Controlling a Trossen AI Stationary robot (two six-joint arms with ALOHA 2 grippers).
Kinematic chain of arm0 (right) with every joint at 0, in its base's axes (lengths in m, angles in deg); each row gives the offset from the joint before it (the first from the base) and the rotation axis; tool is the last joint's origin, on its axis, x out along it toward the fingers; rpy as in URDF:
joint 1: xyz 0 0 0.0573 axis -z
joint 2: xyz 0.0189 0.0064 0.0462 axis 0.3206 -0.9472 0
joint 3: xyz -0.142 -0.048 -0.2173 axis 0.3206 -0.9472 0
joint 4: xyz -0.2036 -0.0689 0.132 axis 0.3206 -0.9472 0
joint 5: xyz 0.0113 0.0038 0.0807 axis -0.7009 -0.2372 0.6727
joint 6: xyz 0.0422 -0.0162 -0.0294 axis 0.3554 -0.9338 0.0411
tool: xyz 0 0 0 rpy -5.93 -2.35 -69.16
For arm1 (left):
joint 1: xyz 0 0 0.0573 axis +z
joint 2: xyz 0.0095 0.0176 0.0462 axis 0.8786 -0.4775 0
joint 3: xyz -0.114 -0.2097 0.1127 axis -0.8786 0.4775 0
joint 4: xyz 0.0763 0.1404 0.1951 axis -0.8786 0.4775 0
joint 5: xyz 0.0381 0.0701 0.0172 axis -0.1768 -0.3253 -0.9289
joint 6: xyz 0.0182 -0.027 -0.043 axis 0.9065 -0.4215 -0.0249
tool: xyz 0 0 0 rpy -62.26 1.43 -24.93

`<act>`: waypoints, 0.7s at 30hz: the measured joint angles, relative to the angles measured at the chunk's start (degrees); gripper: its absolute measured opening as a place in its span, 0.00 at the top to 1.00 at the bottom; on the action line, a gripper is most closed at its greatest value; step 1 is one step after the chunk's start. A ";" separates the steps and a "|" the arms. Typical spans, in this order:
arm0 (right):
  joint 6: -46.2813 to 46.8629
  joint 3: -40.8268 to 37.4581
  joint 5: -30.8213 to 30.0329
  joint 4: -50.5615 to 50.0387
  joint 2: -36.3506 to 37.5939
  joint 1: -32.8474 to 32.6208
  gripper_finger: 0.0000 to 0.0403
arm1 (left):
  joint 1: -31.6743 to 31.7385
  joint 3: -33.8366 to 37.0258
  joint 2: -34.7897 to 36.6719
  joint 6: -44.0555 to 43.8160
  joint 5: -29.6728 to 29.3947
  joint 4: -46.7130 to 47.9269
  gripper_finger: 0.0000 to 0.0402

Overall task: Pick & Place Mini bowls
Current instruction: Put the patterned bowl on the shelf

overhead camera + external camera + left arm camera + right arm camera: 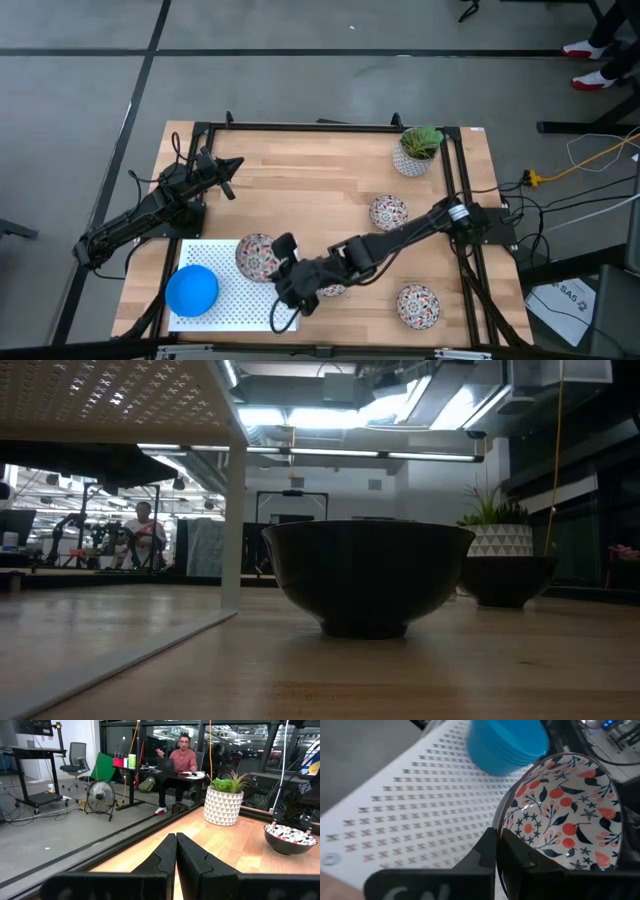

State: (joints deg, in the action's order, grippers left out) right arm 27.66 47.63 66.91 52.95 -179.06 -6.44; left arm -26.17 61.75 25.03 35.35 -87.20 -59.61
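High view: the right gripper (283, 262) was closed on the rim of a floral bowl (258, 255) over the white perforated tray (235, 300) at the table's front-left corner; a blue bowl stack (192, 290) was already placed there; three floral bowls (388, 212) remained on the table's right half; the left gripper (233, 166) was shut, empty, near the left edge.

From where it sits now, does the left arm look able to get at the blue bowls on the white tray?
Probably yes: the left claw idles near the table's far-left edge, and bare wood lies between it and the blue bowls on the white tray.
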 joint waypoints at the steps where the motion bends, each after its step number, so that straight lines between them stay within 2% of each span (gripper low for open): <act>1: 0.07 0.00 0.02 -0.01 -0.19 -0.39 0.97 | 0.00 0.00 0.00 0.01 0.00 0.01 0.98; 13: 0.44 0.00 0.16 -1.19 -0.51 -2.54 0.97 | 0.00 0.00 0.00 0.01 0.00 -0.04 0.98; 21: 0.63 0.00 0.65 -5.50 -0.51 -2.50 0.97 | 0.00 0.00 0.00 -0.01 0.00 -0.04 0.99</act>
State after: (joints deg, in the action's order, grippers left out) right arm 28.29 47.63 67.57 47.45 -179.57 -8.94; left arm -26.17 61.75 25.03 35.34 -87.20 -59.64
